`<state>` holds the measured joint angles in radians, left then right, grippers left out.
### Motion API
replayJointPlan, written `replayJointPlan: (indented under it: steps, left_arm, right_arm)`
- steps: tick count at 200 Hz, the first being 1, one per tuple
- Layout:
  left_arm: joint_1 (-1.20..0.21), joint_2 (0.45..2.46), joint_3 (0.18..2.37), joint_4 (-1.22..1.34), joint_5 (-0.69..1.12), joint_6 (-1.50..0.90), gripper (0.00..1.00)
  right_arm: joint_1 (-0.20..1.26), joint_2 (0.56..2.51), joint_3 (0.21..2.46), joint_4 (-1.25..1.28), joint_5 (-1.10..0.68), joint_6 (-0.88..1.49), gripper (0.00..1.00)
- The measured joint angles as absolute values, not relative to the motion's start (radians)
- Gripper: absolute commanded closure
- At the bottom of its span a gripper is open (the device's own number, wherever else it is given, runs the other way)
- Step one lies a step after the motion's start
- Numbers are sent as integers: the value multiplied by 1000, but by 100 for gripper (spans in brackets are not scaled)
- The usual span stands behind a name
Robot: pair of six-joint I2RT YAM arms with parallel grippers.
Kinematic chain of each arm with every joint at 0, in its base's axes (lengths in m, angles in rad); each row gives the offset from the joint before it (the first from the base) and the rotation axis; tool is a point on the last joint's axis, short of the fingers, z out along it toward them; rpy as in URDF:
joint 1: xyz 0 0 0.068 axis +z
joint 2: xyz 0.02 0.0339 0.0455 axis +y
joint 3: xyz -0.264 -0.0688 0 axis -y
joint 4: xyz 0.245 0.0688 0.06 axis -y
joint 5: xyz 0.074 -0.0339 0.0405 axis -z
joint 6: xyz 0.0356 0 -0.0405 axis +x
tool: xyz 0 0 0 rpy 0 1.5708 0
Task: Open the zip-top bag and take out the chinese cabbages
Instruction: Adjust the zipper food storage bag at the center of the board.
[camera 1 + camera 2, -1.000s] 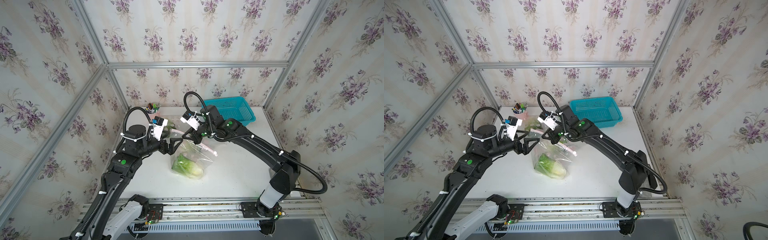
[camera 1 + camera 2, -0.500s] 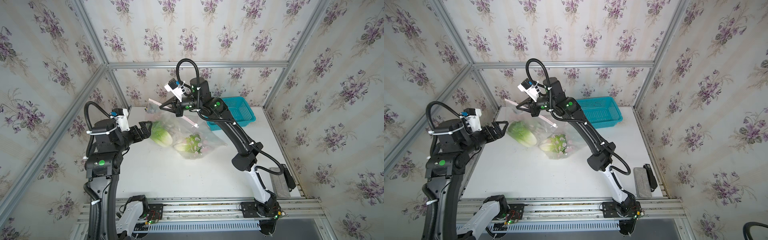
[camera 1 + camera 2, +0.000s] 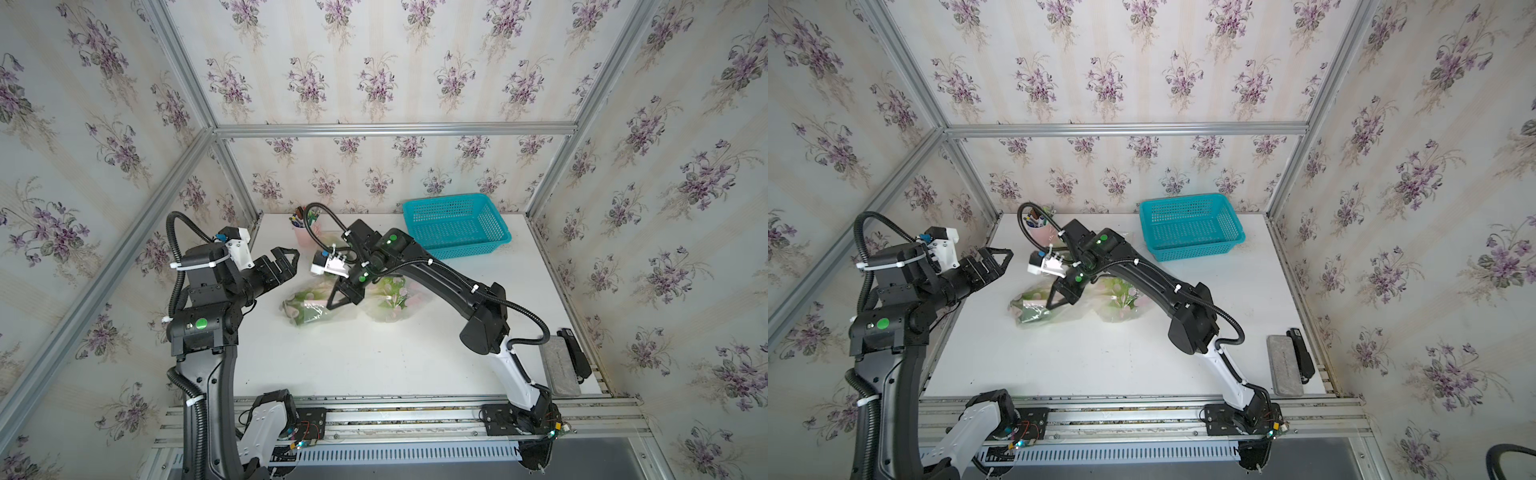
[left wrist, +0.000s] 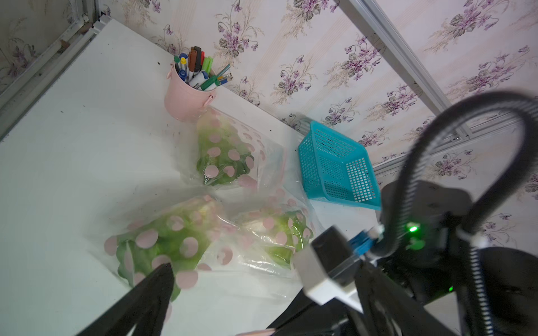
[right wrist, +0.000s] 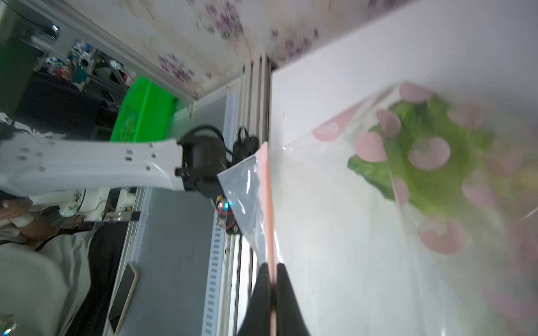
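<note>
Jaws of the left gripper [image 3: 293,262] stand spread and hold nothing, over the table's [image 3: 374,357] left edge. The nearest cabbage [image 3: 306,306] lies to their right, apart from them. At the far left a pink cup [image 4: 186,99] holds pens [image 4: 195,67]. Three cabbages show green through clear pink-dotted plastic: one [image 4: 224,157] just beside the cup, one [image 4: 166,241] near-left, one [image 4: 279,235] right of that. Whether a single bag [image 5: 320,218] wraps all three I cannot tell. The right gripper [image 5: 272,269] is clenched on the bag's pink zip strip [image 5: 269,203]; the cabbage inside [image 5: 431,165] lies well apart from its fingertips. At the far right stands a teal basket [image 3: 469,248].
</note>
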<state>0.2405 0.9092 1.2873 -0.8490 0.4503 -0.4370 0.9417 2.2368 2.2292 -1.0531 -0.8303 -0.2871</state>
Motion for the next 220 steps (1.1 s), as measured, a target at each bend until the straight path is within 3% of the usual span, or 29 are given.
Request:
replayJointPlan:
  steps: [9, 18, 33, 83, 125, 147, 171, 220]
  left_arm:
    - [242, 911, 1283, -850, 458, -445, 1]
    - [243, 912, 1282, -853, 464, -451, 1]
    - [244, 911, 1281, -852, 473, -458, 1]
    - [244, 974, 1205, -844, 548, -484, 1]
    - [176, 978, 1080, -848, 574, -479, 2]
    - [13, 1020, 1067, -848, 534, -461, 3]
    - [-158, 1106, 1070, -842, 479, -448, 12]
    - [-331, 1187, 1046, -801, 377, -447, 28]
  right_arm:
    - [945, 2156, 2032, -999, -808, -282, 99]
    - [942, 2065, 1847, -944, -784, -260, 90]
    - [925, 1902, 1620, -843, -740, -206, 66]
    - [916, 1628, 1264, -538, -571, -69, 34]
    - [847, 1312, 994, -343, -354, 115, 36]
    - [806, 1191, 892, -310, -281, 216, 42]
    - [784, 1152, 812, -303, -245, 316, 48]
    - [779, 1093, 614, -141, -258, 560, 73]
